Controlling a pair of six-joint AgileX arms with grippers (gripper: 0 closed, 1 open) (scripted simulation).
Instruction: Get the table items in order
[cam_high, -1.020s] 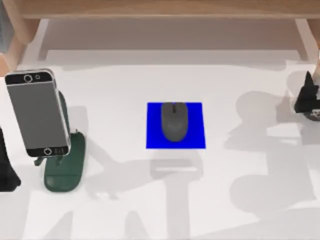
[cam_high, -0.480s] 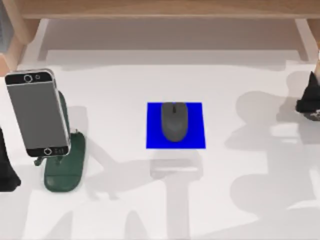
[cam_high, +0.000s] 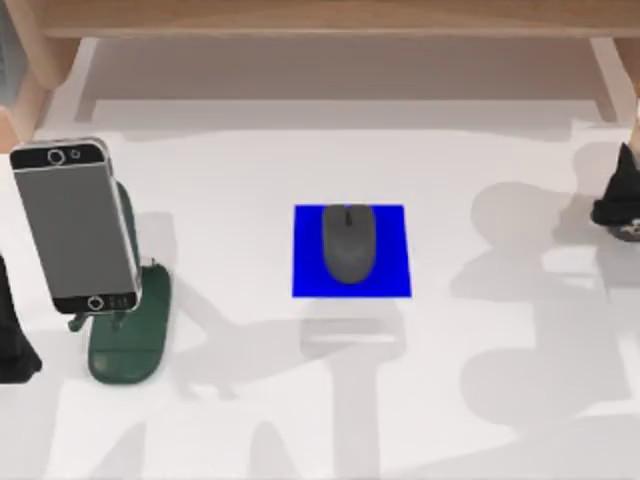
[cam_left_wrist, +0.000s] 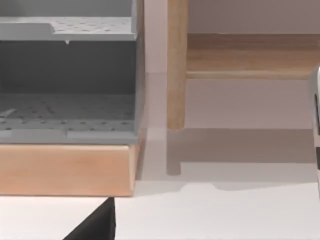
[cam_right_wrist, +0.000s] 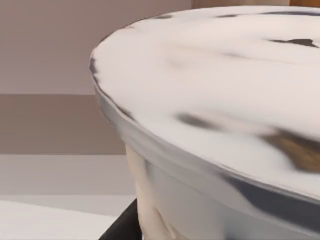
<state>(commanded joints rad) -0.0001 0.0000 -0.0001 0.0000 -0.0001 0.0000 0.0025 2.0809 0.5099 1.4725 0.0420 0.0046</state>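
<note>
The dark grey mouse (cam_high: 348, 243) lies on a blue pad (cam_high: 385, 280) at the middle of the white table (cam_high: 300, 410). At the left, the black smartphone (cam_high: 75, 225) with its grey screen leans on a dark green stand (cam_high: 128, 340). The milk-tea cup (cam_right_wrist: 225, 100) looms very close in the right wrist view, its pale lid and rim showing. My right gripper (cam_high: 622, 205) is at the table's far right edge. My left gripper (cam_high: 12, 345) sits parked at the left edge, beside the stand.
A wooden shelf frame (cam_high: 320, 15) runs along the back, with legs at both back corners. In the left wrist view, a grey perforated rack (cam_left_wrist: 65, 75) rests on a wooden base (cam_left_wrist: 65, 167) beside a wooden post (cam_left_wrist: 176, 65).
My right gripper has slid a little further right, toward the table's edge. The phone, the mouse and the left arm have stayed put.
</note>
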